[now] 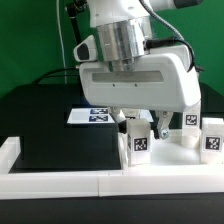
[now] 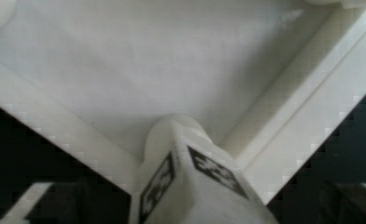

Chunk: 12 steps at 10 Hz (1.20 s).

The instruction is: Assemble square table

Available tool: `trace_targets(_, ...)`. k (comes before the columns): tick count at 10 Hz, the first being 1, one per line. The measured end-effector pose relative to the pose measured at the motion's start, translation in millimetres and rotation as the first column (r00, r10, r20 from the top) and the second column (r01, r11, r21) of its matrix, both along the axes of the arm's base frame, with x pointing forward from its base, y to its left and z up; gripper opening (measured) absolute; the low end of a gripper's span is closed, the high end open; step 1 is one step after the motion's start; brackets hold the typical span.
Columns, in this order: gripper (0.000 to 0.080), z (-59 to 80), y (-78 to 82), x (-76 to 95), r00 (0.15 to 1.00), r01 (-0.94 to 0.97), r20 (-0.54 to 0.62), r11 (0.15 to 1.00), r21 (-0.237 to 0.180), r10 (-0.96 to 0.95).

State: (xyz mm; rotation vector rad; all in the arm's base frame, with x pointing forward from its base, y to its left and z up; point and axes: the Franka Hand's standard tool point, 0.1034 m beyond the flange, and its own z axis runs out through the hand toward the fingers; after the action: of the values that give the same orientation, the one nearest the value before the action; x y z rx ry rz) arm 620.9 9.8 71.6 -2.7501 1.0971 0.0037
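Observation:
The square table's white tray-like top (image 1: 172, 157) lies at the exterior view's right, and the wrist view shows its sunken inside and raised rim (image 2: 162, 80). A white tagged leg (image 1: 138, 144) stands upright at the top's near corner, filling the middle of the wrist view (image 2: 190, 172). My gripper (image 1: 145, 128) hangs straight over that leg. Its jaws are open, with a dark gap on each side of the leg (image 2: 194, 208). Two more tagged legs (image 1: 190, 122) (image 1: 212, 138) stand at the far right.
The marker board (image 1: 93, 116) lies flat on the black table behind the gripper. Long white border bars (image 1: 60, 183) run along the front edge and turn up at the exterior view's left end (image 1: 8, 150).

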Motion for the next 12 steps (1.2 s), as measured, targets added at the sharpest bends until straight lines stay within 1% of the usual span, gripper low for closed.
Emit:
trace_targets(1, 0.0648, -0.2, -0.1, -0.1, 0.998, -0.064, 0.01, 0.998, -0.005, 0.064)
trace_targets(2, 0.0648, 0.0, -1.3, -0.4, 0.982, -0.189, 0.022, 0.982, -0.023, 0.19)
trace_targets(3, 0.0649, 2.5, -4.6, 2.0, 0.921, -0.385, 0.028, 0.92, -0.075, 0.388)
trace_targets(4, 0.0649, 4.2, -5.7, 4.7, 0.845, -0.528, 0.035, 0.842, -0.113, 0.534)
trace_targets(5, 0.0649, 4.4, -5.2, 5.0, 0.783, -0.612, 0.033, 0.78, -0.13, 0.621)
trace_targets(6, 0.0649, 4.2, -5.4, 4.9, 0.794, -0.599, 0.033, 0.791, -0.127, 0.607)
trace_targets(7, 0.0528, 4.2, -5.2, 4.9, 0.81, -0.578, 0.032, 0.807, -0.124, 0.585)
trace_targets(8, 0.0528, 4.1, -5.3, 4.9, 0.808, -0.581, 0.032, 0.804, -0.125, 0.589)
trace_targets(9, 0.0388, 4.1, -4.5, 4.9, 0.839, -0.537, 0.031, 0.835, -0.117, 0.544)
trace_targets(10, 0.029, 3.7, -6.5, 4.5, 0.884, -0.462, 0.025, 0.88, -0.111, 0.467)
trace_targets(12, 0.029, 3.6, -6.9, 4.5, 0.925, -0.376, 0.019, 0.921, -0.103, 0.379)
